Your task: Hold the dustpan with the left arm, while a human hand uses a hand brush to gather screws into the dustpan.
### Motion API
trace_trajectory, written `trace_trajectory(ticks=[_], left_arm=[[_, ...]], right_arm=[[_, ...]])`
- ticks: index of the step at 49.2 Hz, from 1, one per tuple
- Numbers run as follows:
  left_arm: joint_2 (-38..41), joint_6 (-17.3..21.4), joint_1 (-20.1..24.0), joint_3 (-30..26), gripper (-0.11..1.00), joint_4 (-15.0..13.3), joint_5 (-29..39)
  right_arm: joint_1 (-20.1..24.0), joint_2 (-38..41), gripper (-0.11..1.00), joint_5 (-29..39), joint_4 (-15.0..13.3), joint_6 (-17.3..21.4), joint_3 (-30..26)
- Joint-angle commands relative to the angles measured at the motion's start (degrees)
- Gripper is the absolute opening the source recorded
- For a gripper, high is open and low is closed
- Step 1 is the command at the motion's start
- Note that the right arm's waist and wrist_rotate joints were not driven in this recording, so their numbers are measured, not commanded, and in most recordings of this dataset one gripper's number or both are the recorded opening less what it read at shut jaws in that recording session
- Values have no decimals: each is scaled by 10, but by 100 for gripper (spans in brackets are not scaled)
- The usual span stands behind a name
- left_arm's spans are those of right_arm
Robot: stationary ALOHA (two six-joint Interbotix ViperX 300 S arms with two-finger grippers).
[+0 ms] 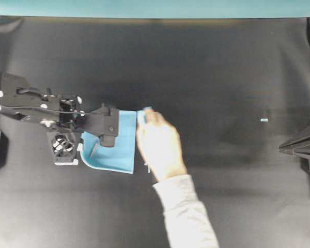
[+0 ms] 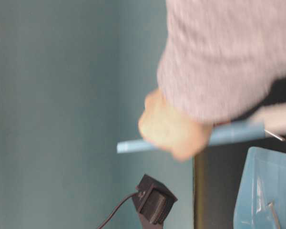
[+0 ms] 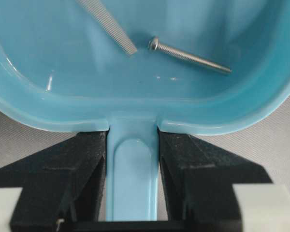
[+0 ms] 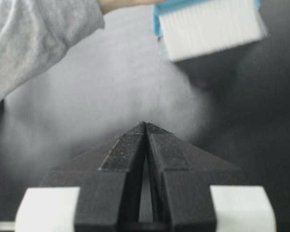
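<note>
The light blue dustpan (image 1: 121, 147) lies on the black table left of centre, its mouth facing right. My left gripper (image 3: 133, 137) is shut on the dustpan's short handle (image 3: 133, 183), one finger on each side. Two screws (image 3: 188, 55) lie inside the dustpan (image 3: 135, 82). The human hand (image 1: 157, 147) in a grey sleeve holds the hand brush (image 1: 143, 114) at the dustpan's mouth. The white bristles of the hand brush (image 4: 210, 21) show in the right wrist view. One screw (image 1: 148, 166) lies on the table under the hand. My right gripper (image 4: 146, 124) is shut and empty at the far right.
A tiny pale blue speck (image 1: 264, 120) lies on the table to the right. The teal wall (image 1: 155, 8) runs along the back edge. The right arm (image 1: 299, 144) rests at the table's right edge. A black box on a cable (image 2: 155, 200) shows at table level.
</note>
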Motion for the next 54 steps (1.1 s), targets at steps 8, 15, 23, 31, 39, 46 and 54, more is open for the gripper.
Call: trace_trajectory(ticks=[8, 15, 23, 31, 39, 46, 54], left_arm=[[24, 14, 10, -18, 30, 2, -1], [21, 14, 11, -7, 30, 2, -20], [9, 6, 11, 20, 30, 2, -111], [-24, -16, 11, 88, 30, 2, -328], [-52, -40, 15, 145, 30, 2, -481], [-65, -44, 18, 168, 30, 2, -536], [-68, -44, 18, 180, 30, 2, -567]], right_arm=[[0, 1, 0, -3, -2, 0, -3], [0, 0, 0, -3, -1, 0, -3], [0, 1, 0, -3, -1, 1, -3], [0, 0, 0, -3, -1, 0, -3], [0, 0, 0, -3, -1, 0, -3], [0, -2, 0, -3, -1, 1, -3], [0, -2, 0, -3, -1, 1, -3]])
